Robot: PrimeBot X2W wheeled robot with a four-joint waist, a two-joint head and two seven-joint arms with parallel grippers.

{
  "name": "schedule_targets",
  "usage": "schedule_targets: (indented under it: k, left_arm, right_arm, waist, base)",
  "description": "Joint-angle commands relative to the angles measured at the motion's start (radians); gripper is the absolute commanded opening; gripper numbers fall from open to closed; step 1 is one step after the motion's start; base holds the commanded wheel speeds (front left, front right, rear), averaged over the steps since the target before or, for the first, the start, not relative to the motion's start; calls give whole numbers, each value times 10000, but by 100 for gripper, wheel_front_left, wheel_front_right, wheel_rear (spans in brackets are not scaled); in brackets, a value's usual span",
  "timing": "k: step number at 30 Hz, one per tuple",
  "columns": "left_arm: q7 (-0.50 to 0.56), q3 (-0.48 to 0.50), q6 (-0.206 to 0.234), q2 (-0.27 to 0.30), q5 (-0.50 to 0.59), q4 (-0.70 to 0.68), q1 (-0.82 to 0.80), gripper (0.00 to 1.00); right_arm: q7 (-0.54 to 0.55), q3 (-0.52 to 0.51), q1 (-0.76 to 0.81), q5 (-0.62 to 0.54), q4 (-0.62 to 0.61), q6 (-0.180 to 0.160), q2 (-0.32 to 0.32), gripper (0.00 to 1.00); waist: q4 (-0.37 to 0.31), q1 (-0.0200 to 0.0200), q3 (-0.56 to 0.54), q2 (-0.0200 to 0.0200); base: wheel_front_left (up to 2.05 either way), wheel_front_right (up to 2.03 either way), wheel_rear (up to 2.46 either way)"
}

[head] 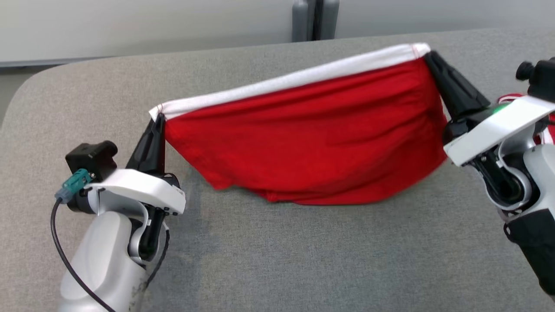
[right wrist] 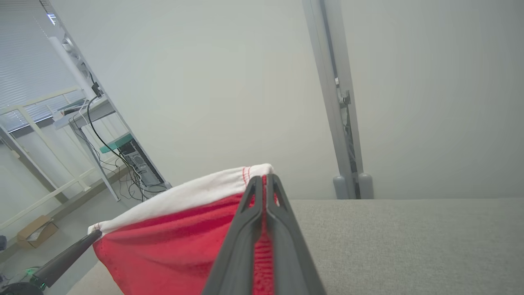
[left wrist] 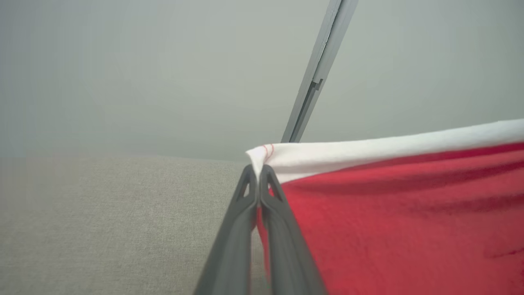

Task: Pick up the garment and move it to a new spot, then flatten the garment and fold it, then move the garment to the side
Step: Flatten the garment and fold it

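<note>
The garment (head: 312,134) is red with a white band along its top edge. It hangs stretched between my two grippers above the grey table (head: 277,260), and its lower edge touches the surface. My left gripper (head: 159,116) is shut on the band's left corner (left wrist: 262,157). At the right corner my right gripper (head: 427,55) is shut on the band (right wrist: 256,172). In the left wrist view the left gripper (left wrist: 258,170) pinches the white hem, red cloth (left wrist: 409,221) spreading to the right. In the right wrist view the right gripper (right wrist: 265,180) pinches the hem, the garment (right wrist: 172,241) sagging leftward.
A grey post (head: 315,19) stands behind the table's far edge against a pale wall. More red and white fabric (head: 547,130) peeks out behind my right arm. Bare table surface lies in front of the garment. A desk with cables (right wrist: 118,151) and a cardboard box (right wrist: 37,231) stand far off.
</note>
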Motion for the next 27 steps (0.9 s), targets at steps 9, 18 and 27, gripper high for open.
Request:
schedule_targets:
  k: [9,18,27]
  left_arm:
    - [918,-346,-147,735,491,-815,-1824,0]
    - [1539,-145,-227,1090,312,-976,-3518,0]
    - [1523,-174,-233,1058,154,-918,-3418,0]
  right_arm:
    - [-1184,32,-1450,193,57,-1,350,0]
    - [-2207,170,-2758,580,1084,-1,734,0]
    - [-2406,700,-2773,1011,1177,-1,606,0]
  waist:
    - [-94,0,-659,0]
    - [-156,0,-1079,0]
    - [-95,0,-1254,0]
  base:
    - [0,0,0]
    - [0,0,0]
    - [0,0,0]
